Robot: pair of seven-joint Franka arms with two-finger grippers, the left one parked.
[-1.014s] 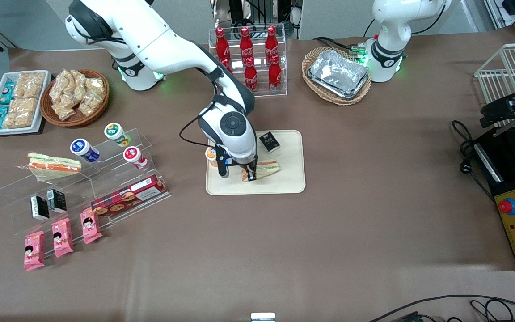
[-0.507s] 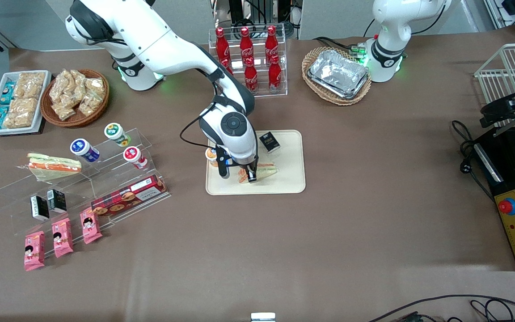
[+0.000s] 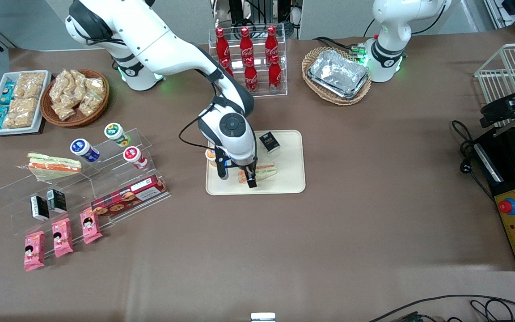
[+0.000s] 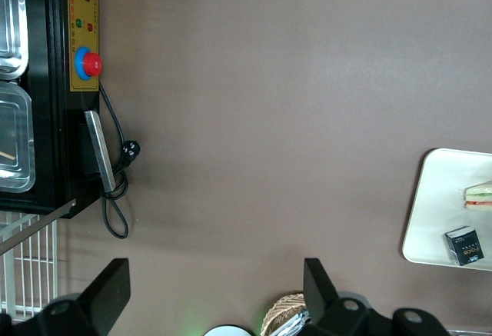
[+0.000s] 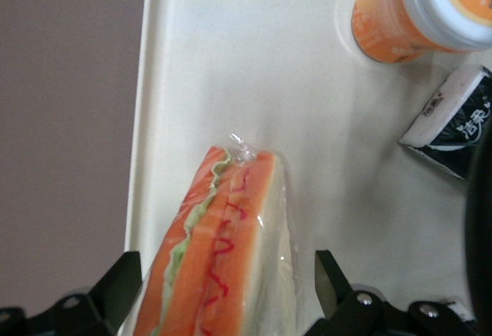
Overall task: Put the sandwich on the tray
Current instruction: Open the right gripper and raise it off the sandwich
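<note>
The sandwich (image 3: pixel 264 171), a clear-wrapped wedge with orange filling and green flecks, lies on the cream-beige tray (image 3: pixel 289 181) near the tray's edge nearest the front camera. My right gripper (image 3: pixel 238 177) hangs just above it, open, one finger on each side and not touching the wrap. In the right wrist view the sandwich (image 5: pixel 223 251) lies between the open gripper (image 5: pixel 223 294) fingers on the tray (image 5: pixel 231 67). The left wrist view also shows the sandwich (image 4: pixel 478 195) on the tray (image 4: pixel 438 213).
An orange cup (image 3: pixel 211 154) and a small black box (image 3: pixel 270 141) also stand on the tray, close to the gripper. A longer sandwich (image 3: pixel 54 163) lies on the acrylic shelf toward the working arm's end. A cola bottle rack (image 3: pixel 248 58) and foil trays (image 3: pixel 338 74) stand farther from the camera.
The gripper's fingers have spread apart and let go of the sandwich, which has settled flatter on the tray. The arm has hardly shifted.
</note>
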